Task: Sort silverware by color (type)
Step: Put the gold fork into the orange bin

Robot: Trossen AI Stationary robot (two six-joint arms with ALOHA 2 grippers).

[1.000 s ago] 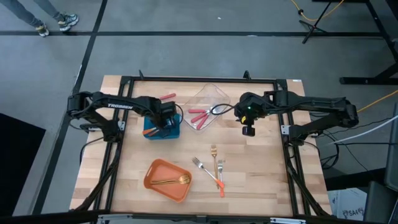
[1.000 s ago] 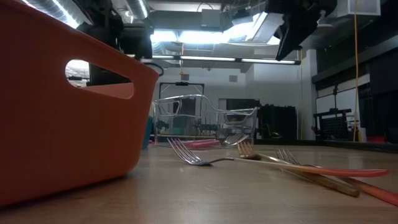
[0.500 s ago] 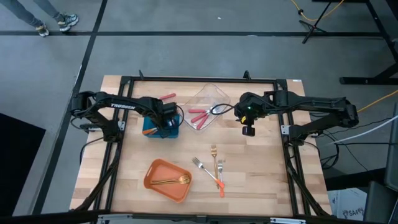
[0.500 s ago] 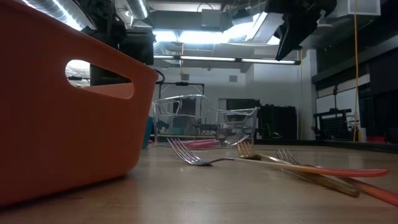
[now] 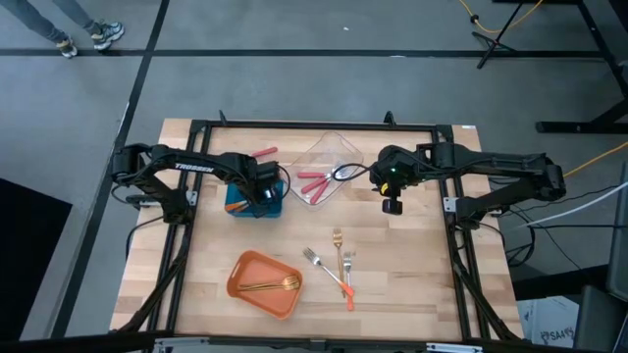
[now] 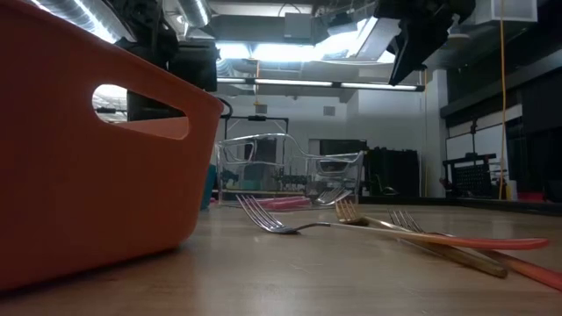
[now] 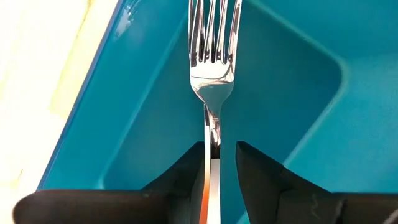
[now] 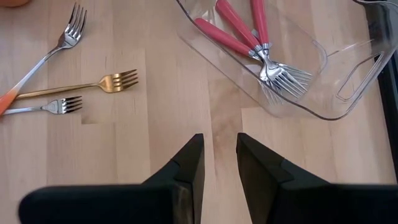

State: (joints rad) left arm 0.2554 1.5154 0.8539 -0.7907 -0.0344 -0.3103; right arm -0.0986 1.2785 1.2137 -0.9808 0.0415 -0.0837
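Observation:
My left gripper [image 5: 261, 190] is down in the blue container [image 5: 238, 209], part open around a silver fork [image 7: 213, 68] with an orange handle. My right gripper [image 5: 392, 205] hangs part open and empty above bare table, beside the clear container [image 5: 334, 162], which holds red-handled forks [image 8: 252, 37]. Three loose forks lie flat on the table [image 5: 339, 267]: an orange-handled one [image 8: 50, 53], a gold one [image 8: 84, 86] and a small silver one [image 8: 46, 107]. Gold forks [image 5: 270, 285] lie in the orange container [image 5: 243, 277]. One red-handled fork [image 5: 266, 152] lies beyond the blue container. My left gripper has the fork loosely between its two fingers [image 7: 189, 171] at the top of the orange handle [image 7: 204, 198], just behind the silver neck [image 7: 213, 134]. The fingers lie along the fork. Its tines point away from the gripper, over the blue container's floor [image 7: 292, 93].
The orange container [image 6: 88, 175] stands near the table's near-left part. The loose forks [image 6: 290, 225] lie between it and the near-right. Bare wood [image 5: 412, 255] spreads under and in front of the right gripper. A black frame [image 5: 314, 125] runs round the table.
My left gripper has kept its place over the blue container, now part open around the fork. The right arm and the loose forks have kept still.

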